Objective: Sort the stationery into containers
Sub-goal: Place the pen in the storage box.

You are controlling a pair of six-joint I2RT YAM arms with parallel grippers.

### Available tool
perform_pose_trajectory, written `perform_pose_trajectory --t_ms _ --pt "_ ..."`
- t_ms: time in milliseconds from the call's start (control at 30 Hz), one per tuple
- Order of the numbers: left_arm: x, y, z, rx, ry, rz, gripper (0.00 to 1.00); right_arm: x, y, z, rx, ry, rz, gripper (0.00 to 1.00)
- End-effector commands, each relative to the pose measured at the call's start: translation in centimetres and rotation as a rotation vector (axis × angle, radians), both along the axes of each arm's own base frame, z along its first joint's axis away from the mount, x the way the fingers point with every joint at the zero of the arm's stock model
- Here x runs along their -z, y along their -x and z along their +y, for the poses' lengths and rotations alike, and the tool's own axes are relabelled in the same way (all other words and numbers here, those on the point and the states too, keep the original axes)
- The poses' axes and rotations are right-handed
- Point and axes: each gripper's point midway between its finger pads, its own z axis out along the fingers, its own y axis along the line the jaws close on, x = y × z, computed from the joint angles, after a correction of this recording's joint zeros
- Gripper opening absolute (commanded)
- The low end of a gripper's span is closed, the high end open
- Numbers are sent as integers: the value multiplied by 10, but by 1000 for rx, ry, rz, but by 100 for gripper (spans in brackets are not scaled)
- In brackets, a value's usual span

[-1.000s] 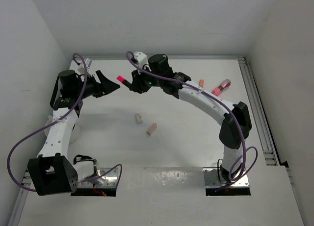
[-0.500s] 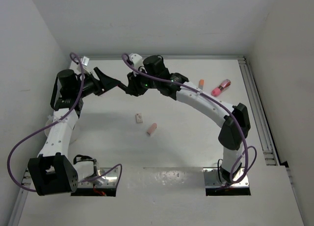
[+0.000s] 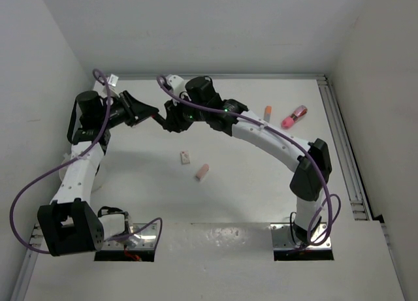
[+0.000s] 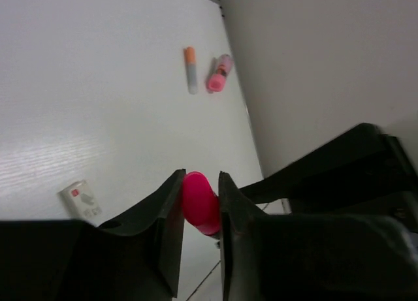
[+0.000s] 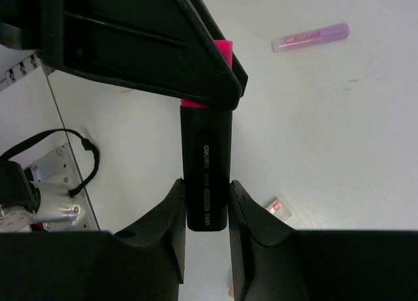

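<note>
A black highlighter (image 5: pixel 206 167) with a pink cap (image 4: pixel 199 202) hangs in the air between both arms at the back left of the table. My right gripper (image 5: pixel 206 196) is shut on its black barrel. My left gripper (image 4: pixel 198 183) is shut on the pink cap, its fingers (image 5: pixel 196 72) covering most of the cap in the right wrist view. From above, the left gripper (image 3: pixel 153 114) and right gripper (image 3: pixel 170 118) meet nose to nose. Part of a white tub (image 3: pixel 64 172) shows under the left arm. The pink cup is out of view.
On the table lie a whitish eraser (image 3: pixel 186 158) and a pink eraser (image 3: pixel 202 172) in the middle, and an orange-capped white marker (image 3: pixel 267 111) and a pink-capped item (image 3: pixel 294 116) at the back right. A metal rail (image 3: pixel 339 131) runs along the right edge.
My left gripper stayed nearly where it was and closed on the highlighter's pink cap. The right arm carried the highlighter a little to the left to meet it.
</note>
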Motion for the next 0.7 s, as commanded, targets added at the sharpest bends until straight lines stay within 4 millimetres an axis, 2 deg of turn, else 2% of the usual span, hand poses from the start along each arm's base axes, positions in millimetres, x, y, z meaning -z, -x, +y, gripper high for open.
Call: perform_pose_trajectory --t_ms 0,33,67,100,133,167,200,233,267,300,333,367,433,467,500,567,633,667 --pt "-27 2 -1 36 -5 -91 21 -31 0 8 -1 -58 -48 0" --pt "-26 2 -1 45 -15 -98 17 -32 -1 9 0 -60 -47 5" --pt "-28 4 1 49 -25 -95 9 -30 0 7 -2 -51 -40 29" --pt "-28 5 4 49 -42 -92 6 -31 0 6 0 -47 -40 43" --pt "-26 3 9 58 -112 -132 4 -33 -1 3 6 -43 -41 54" --pt "-26 2 14 56 -171 -147 1 -30 1 -2 12 -27 -30 61" --pt "-27 0 29 37 -328 -163 0 -32 -3 -12 28 -21 -30 68" --pt "-29 0 38 12 -418 -168 0 -25 -6 -18 40 -4 -14 69" --pt "-26 -6 58 -67 -540 -149 0 -31 -5 -28 47 -7 -16 70" --pt "-22 -1 70 -92 -612 -121 0 -30 -14 -42 76 -4 -8 71" --pt "-29 1 85 -131 -729 -163 0 -18 -15 -52 88 17 17 71" --pt "-25 1 112 -223 -859 -135 0 -22 -22 -70 118 14 26 71" --pt "-14 10 137 -275 -1004 -98 0 -9 -27 -89 147 36 58 71" --pt "-7 14 158 -337 -1087 -47 0 -12 -33 -106 177 34 62 71" --pt "-2 18 166 -353 -1127 -23 0 -2 -33 -114 187 48 78 71" --pt "16 27 186 -387 -1221 44 0 -3 -40 -132 218 53 71 71" --pt "37 36 197 -398 -1273 101 0 5 -44 -147 242 68 78 71" --pt "39 35 201 -415 -1287 99 0 7 -43 -151 245 75 77 71"
